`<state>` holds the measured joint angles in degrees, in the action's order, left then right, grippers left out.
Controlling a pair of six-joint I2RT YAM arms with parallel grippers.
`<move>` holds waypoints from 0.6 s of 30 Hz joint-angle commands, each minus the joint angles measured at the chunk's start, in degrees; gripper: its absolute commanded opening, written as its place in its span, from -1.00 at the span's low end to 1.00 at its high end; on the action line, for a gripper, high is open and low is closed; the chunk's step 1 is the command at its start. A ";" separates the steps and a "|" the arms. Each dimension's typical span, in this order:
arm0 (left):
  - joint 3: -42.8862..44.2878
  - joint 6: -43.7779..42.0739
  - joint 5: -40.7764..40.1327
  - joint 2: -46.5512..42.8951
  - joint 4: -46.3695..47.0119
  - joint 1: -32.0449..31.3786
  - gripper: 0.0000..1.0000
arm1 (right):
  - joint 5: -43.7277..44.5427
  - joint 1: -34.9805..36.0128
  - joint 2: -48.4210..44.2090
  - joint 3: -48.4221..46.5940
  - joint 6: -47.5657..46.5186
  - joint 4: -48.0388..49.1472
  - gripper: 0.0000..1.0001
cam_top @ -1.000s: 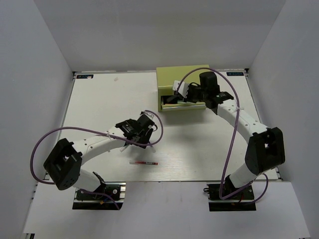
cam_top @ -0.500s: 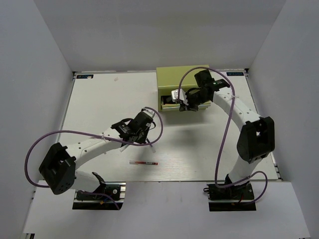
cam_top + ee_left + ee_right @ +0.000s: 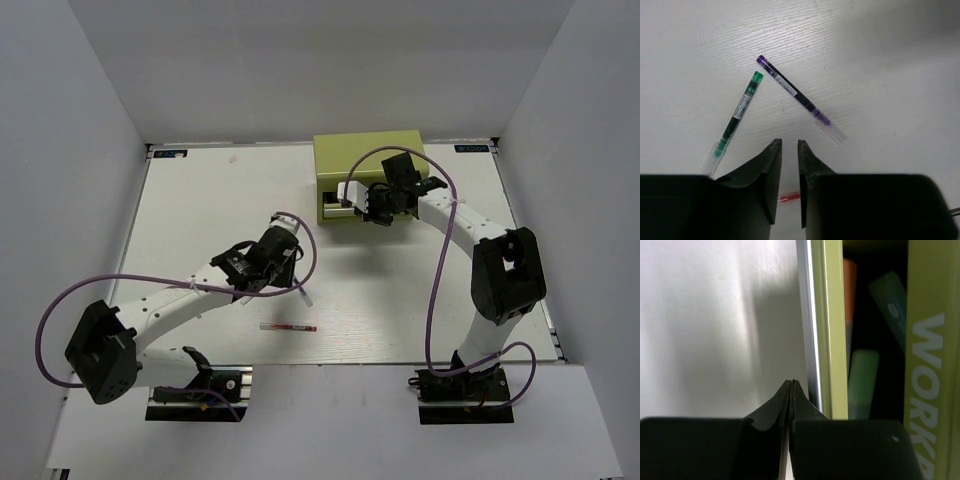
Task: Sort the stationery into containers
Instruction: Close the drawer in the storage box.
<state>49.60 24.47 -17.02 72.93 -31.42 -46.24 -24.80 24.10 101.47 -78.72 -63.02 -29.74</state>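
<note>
Drawer (image 3: 834, 340) further in; three pens (image 3: 800, 97) outside.

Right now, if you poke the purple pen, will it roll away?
Probably a bit: the purple pen looks round and thin, lying flat on the table, so a sideways poke could roll it. It looks straight and stiff, likely not bendy. Being so slim, it is probably light.

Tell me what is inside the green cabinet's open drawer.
Through the gap, the drawer holds an orange marker, a blue-green marker and a mint marker. The cabinet covers the rest, so anything deeper cannot be seen.
</note>
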 commanded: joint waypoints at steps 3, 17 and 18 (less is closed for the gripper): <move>-1.88 7.42 0.58 -5.51 8.03 0.18 0.34 | 9.49 -0.10 -2.68 1.64 5.80 15.32 -1.00; -10.76 26.50 5.33 -2.71 43.62 0.18 0.64 | 16.00 0.16 -1.19 1.28 8.88 20.94 -1.00; -11.89 27.73 5.33 -1.22 48.07 0.18 0.64 | 15.83 0.16 -1.36 1.37 8.97 20.77 -1.00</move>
<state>39.64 45.84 -12.84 69.87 3.55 -46.24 -11.11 24.27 101.08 -76.69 -54.76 -14.13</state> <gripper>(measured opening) 0.820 0.009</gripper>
